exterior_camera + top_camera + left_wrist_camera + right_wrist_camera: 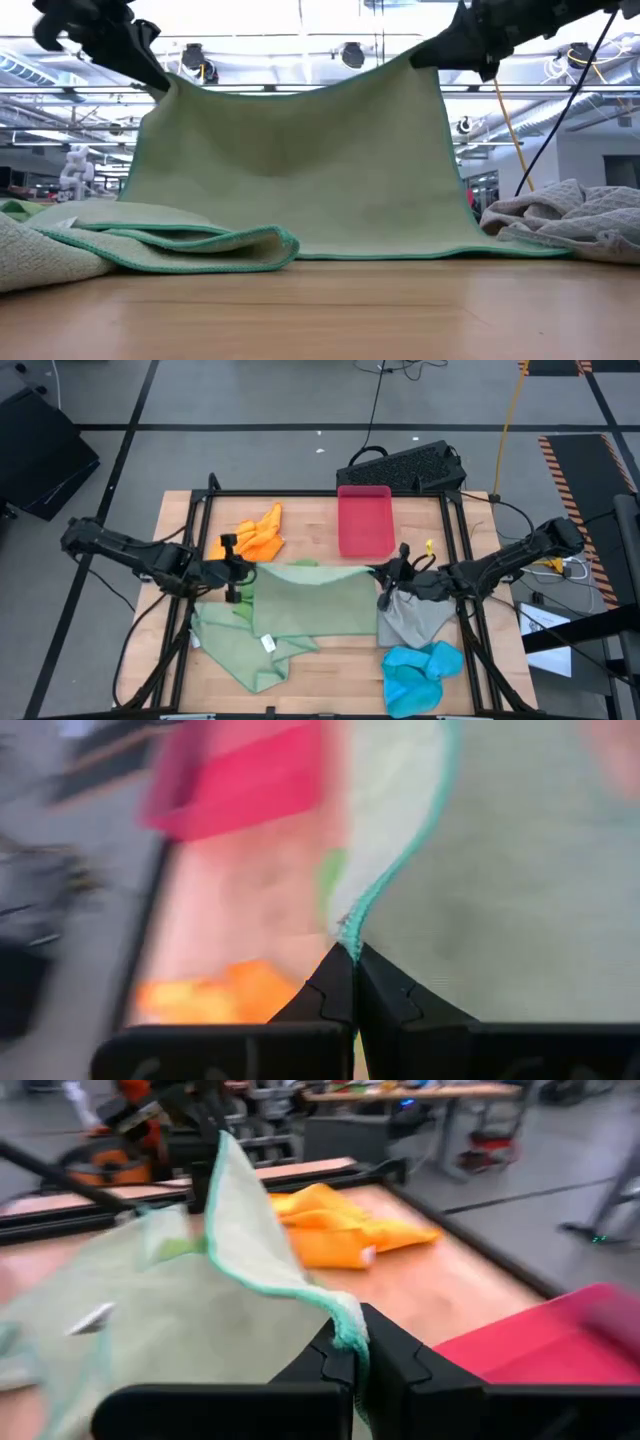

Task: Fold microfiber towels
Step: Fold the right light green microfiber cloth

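A pale sage green towel (318, 598) with a teal hem is held up by two corners, between my left gripper (240, 572) and my right gripper (384, 576). In the low view it hangs like a curtain (300, 170). Both grippers are shut on it. Another sage green towel lies on the table toward the near edge (250, 650), partly folded over (180, 245). An orange towel (260, 536) lies at the far left, a grey towel (412, 618) at the right, a bright blue towel (420, 670) at the near right. A bit of bright green (306, 563) shows behind the raised towel. My left gripper pinches the towel's corner at its teal hem (350, 925) between its two fingers. That corner is lifted clear, and the cloth hangs below it. My right gripper pinches the opposite upper corner at the hem (345, 1330) between its two fingers. The upper edge (300, 88) sags slightly between the two grippers, and the lower edge (400, 252) rests on the table.
A pink-red plastic tray (364, 520) stands at the far middle of the table. A black case (405, 465) lies beyond the far edge. Black frame rails (200, 520) run along the table's sides.
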